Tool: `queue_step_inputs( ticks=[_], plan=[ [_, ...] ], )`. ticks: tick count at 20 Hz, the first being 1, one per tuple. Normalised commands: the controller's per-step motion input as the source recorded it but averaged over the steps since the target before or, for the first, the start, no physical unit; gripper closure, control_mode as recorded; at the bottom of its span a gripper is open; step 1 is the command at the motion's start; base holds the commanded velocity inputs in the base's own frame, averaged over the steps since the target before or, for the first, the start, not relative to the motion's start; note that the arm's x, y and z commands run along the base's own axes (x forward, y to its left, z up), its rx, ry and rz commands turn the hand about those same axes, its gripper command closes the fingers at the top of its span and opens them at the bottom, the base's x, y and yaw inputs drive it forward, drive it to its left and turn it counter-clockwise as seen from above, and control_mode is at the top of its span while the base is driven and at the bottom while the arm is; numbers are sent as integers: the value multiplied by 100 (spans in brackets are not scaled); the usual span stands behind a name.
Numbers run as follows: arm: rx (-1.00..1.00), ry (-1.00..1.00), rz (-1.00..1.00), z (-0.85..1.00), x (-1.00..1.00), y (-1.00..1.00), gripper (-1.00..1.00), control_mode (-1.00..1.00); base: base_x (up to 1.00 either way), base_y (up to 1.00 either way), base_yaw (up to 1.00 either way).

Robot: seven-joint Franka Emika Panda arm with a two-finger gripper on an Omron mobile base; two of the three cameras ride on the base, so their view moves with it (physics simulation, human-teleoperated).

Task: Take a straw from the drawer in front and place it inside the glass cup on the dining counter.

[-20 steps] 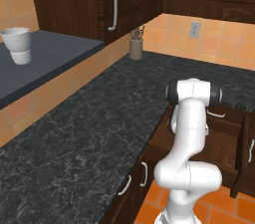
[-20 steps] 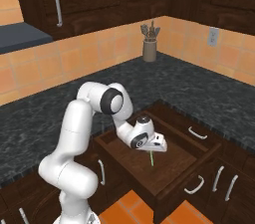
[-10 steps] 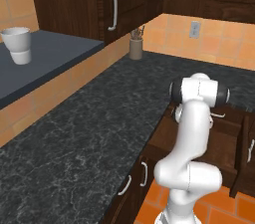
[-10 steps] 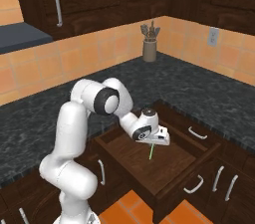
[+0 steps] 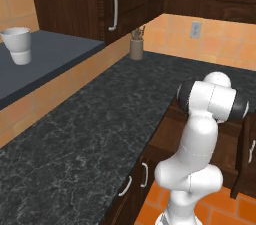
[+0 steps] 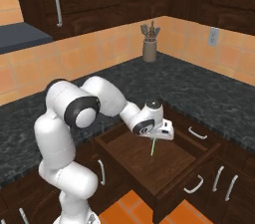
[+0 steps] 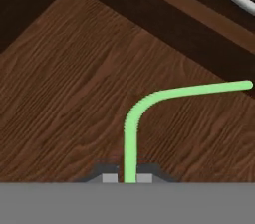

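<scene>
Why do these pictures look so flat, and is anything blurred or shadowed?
Left base view: even, soft light, and the black worktop shows no glare. Right base view: the open drawer has a darker inside along its walls, and the thin straw looks slightly fuzzy. Hand view: the straw between the fingers is soft-edged, and the wood grain is smeared.

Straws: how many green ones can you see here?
1. The straw hangs from the gripper above the open drawer; the hand view shows it pinched between the fingertips, bent tip sideways. Others could lie hidden under the arm.
</scene>
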Motion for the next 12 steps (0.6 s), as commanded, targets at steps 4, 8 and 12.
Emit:
queue_step_inputs(
  ticks=[4, 8, 12],
  plan=[
    [0, -4, 0, 98, -43, 0, 100, -100, 0, 0, 0],
    [0, -8, 0, 94, -43, 0, 100, -100, 0, 0, 0],
    [0, -11, 0, 91, -45, 1, 100, -100, 0, 0, 0]
  ],
)
